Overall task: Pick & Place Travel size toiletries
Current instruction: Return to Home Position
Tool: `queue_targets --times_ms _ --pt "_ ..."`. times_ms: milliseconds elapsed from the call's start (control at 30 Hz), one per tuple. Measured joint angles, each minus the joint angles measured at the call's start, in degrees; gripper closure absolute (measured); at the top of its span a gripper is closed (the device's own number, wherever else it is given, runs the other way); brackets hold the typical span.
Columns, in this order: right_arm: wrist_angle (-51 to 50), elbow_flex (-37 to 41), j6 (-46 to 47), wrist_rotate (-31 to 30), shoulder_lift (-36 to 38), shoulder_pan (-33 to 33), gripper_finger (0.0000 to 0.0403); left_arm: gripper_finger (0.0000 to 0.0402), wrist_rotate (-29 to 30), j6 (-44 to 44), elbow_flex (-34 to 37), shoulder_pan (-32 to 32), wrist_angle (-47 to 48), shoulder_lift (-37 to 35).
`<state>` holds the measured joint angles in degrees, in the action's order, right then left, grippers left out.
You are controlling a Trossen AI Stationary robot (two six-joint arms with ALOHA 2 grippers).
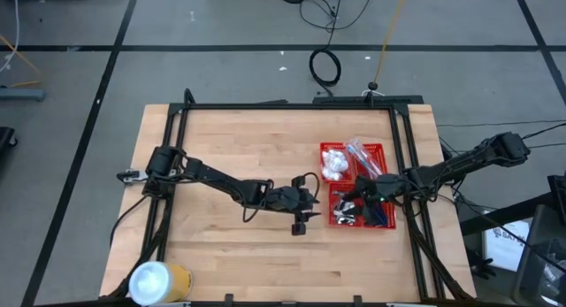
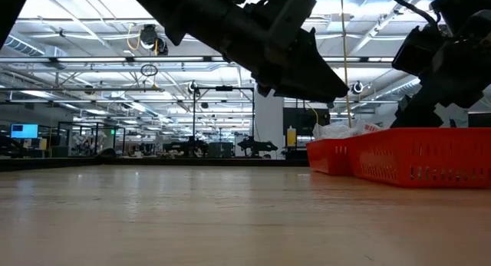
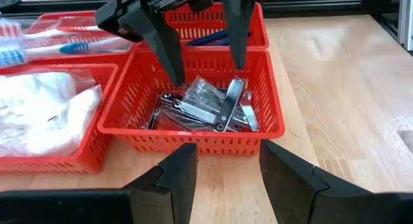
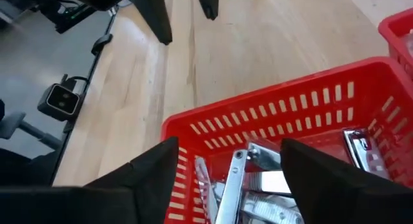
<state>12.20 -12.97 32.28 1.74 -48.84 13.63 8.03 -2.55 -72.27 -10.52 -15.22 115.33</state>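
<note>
The right gripper [image 4: 229, 150], fingers spread and empty, hangs over the nail clippers [image 3: 216, 108] heaped in one compartment of the red basket [image 3: 193, 137]. Toothbrushes [image 3: 58, 48] and white packets [image 3: 39, 108] fill neighbouring compartments. The left gripper [image 3: 229, 156], likewise released, sits just beside the basket. Sorting looks finished; heading home calls for lifting clear of the basket's rim first.

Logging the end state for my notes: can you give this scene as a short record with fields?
Basket: red, four compartments, right part of the table
Nail clippers: piled in one compartment
Toothbrushes: another compartment
White packets: a third compartment
Left gripper: open, empty, beside basket
Right gripper: open, empty, above the nail clippers
Roll: table corner by left arm
</note>
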Motion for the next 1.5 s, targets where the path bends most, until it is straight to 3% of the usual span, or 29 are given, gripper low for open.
queue_targets --times_ms 133,267,600,667,767,933,1133,1233,1500 --pt "0.15 0.0 -0.01 0.02 0.0 0.0 0.0132 0.0236 0.0 -0.21 0.0 0.01 1.31 -0.11" --pt "1.37 0.0 -0.13 1.57 1.55 -0.11 0.0132 0.0236 -0.61 -0.24 0.15 0.34 10.0 -6.02" --pt "12.29 -0.02 -5.8 23.01 16.69 -3.4 0.0133 0.0236 0.7 5.97 -0.04 -0.05 31.25 -30.04" --pt "13.32 -0.02 -6.08 24.73 20.92 -4.33 0.0131 0.0236 1.28 6.75 -0.04 0.38 36.31 -33.65" --pt "13.72 -0.02 -8.64 25.38 26.88 -5.47 0.0132 0.0236 2.1 0.76 1.25 0.98 42.68 -37.88" --pt "12.92 0.33 -17.53 25.29 31.49 -5.84 0.0136 0.0236 2.29 1.37 5.81 0.64 39.03 -41.21" --pt "10.32 0.31 -18.4 19.25 35.37 -6.04 0.0134 0.0236 2.54 1.62 15.6 1.73 30.75 -46.12" --pt "6.97 0.21 -18.53 19.03 39.26 -7.45 0.0132 0.0236 2.53 -0.18 20.87 2.79 26.23 -49.51" --pt "-3.57 -1.79 -21.77 14.38 48.75 -12.33 0.0135 0.0236 2.45 -1.27 35.76 2.93 13.81 -62.19"
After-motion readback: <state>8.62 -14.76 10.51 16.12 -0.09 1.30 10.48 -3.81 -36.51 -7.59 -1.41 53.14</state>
